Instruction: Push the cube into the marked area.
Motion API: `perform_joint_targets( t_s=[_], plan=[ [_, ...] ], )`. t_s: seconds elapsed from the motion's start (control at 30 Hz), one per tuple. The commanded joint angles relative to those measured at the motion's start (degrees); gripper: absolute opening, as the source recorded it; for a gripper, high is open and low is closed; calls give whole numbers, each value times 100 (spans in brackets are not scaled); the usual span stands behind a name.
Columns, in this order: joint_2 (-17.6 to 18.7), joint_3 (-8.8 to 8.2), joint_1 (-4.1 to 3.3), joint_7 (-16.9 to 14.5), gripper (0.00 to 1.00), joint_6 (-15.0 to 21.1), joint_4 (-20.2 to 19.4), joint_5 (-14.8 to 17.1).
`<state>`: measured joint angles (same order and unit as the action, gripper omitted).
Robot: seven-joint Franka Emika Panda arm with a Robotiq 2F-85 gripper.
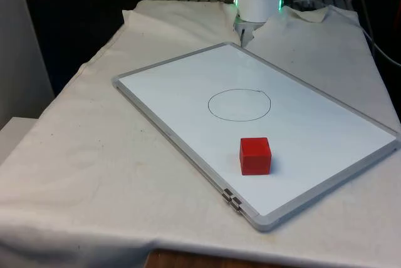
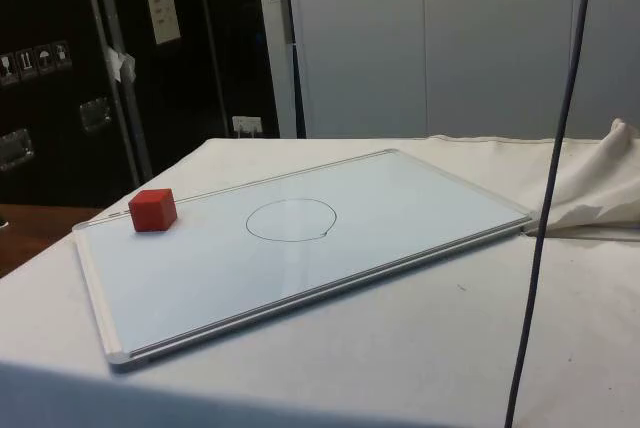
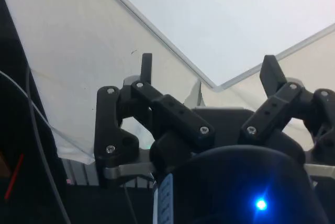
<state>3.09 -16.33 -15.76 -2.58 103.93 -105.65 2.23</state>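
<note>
Where the whiteboard lies slantwise on the white cloth, the front view shows a red cube resting on it just outside the hand-drawn circle, on the side nearer the camera, apart from the line. In the side view, the cube sits near the board's end corner, beside the circle but not touching it, with a dark cable hanging in front. In the wrist view, the gripper hovers over a corner of the whiteboard, its fingers spread wide apart and holding nothing.
</note>
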Motion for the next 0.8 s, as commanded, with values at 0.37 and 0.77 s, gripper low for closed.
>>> perform_joint_targets(
  t_s=[0.37,0.77],
  plan=[
    [11,0,0,-6,42,0,11,6],
    [52,-6,6,6,0,86,11,29]
  ],
)
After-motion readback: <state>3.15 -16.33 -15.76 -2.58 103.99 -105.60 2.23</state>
